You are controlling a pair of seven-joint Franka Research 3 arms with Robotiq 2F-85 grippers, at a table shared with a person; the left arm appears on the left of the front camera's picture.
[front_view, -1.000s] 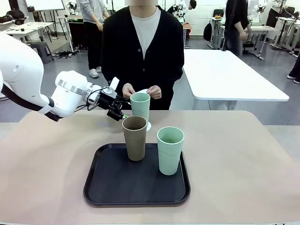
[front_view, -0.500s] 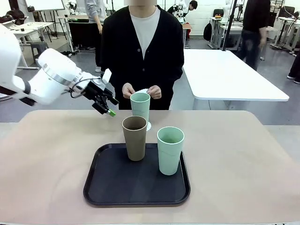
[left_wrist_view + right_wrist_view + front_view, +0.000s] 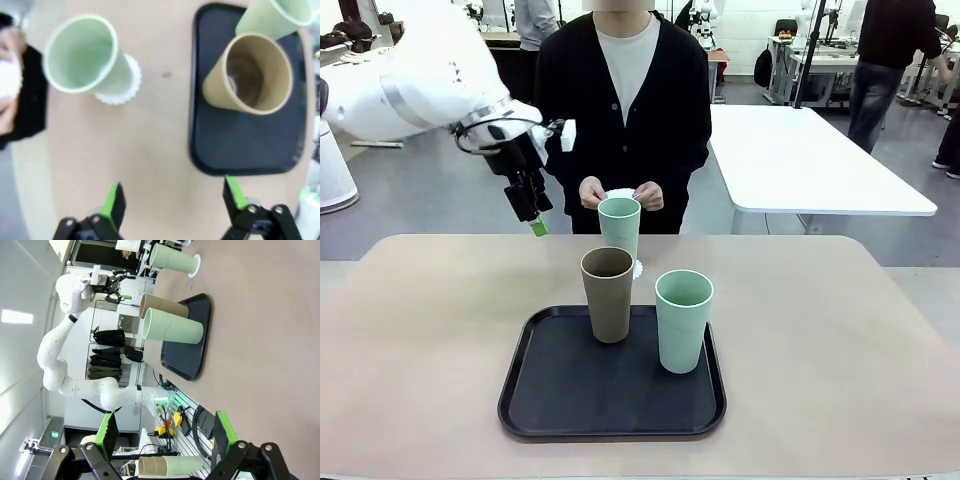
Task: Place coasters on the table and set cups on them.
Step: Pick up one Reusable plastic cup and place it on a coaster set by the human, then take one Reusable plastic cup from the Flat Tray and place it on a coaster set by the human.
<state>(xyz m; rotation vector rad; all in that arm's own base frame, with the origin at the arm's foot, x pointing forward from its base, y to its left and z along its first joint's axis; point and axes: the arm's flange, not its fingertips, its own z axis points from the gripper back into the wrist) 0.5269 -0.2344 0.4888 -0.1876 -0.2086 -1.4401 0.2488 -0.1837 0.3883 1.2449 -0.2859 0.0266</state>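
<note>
A person at the counter's far side is holding a small white stack of coasters in both hands, just behind a mint cup. That cup is standing upright on a lacy coaster, which is lying flat on the bare counter just beyond the black tray.

The left fingers are hanging spread apart and gripping nothing, pointing down above the counter's far edge, to the left of the mint cup and clear of it. Seen from the left wrist, the cup and its coaster are lying ahead of the fingers and off to one side, with the tray's rim ahead on the other.

The tray is carrying a tan cup and a second mint cup, both upright and near each other. The first mint cup and the tan one are showing only bare inner walls.

The right fingers are standing apart, holding nothing, well away from the tray.
</note>
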